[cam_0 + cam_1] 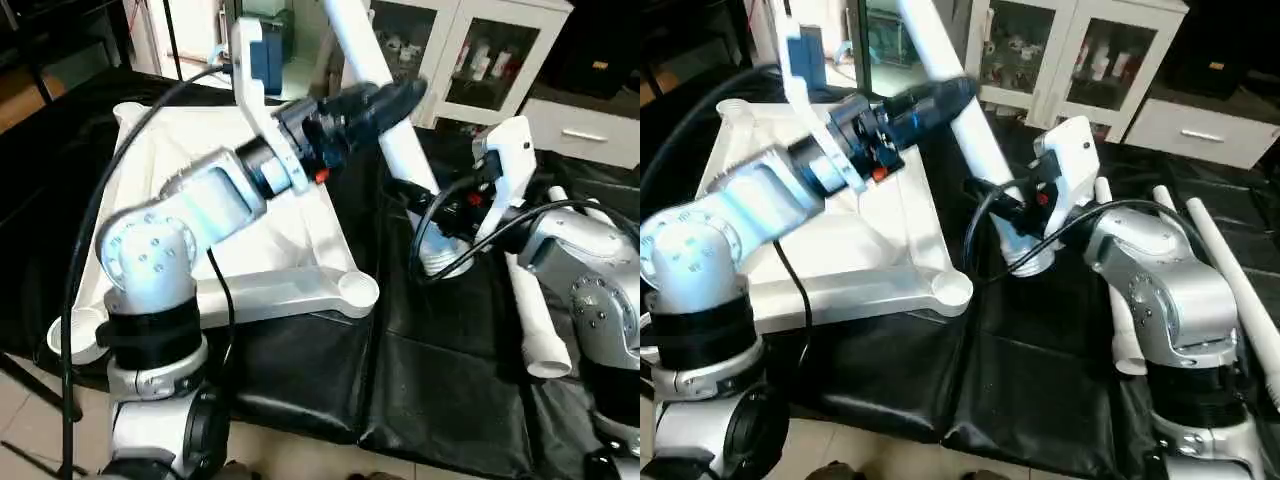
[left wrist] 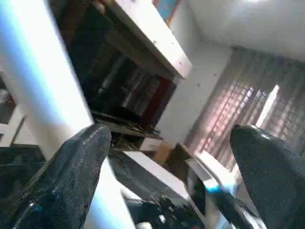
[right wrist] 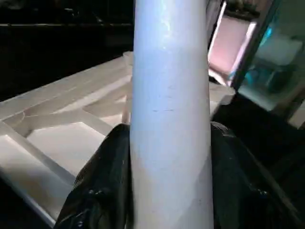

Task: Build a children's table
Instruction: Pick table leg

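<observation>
Meanwhile, right end effector (image 3: 167, 191) grips one of four legs (image 3: 170, 95).

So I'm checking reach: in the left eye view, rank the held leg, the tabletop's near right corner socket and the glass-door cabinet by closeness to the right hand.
1. held leg, in the right hand.
2. corner socket, left of it.
3. cabinet, behind.

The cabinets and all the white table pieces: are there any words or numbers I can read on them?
No readable text anywhere.
Table top: plain white, no writing.
Raised leg: bare, only faint scuff marks.
Items behind the cabinet's glass doors: any labels are too small and blurred to read.
</observation>
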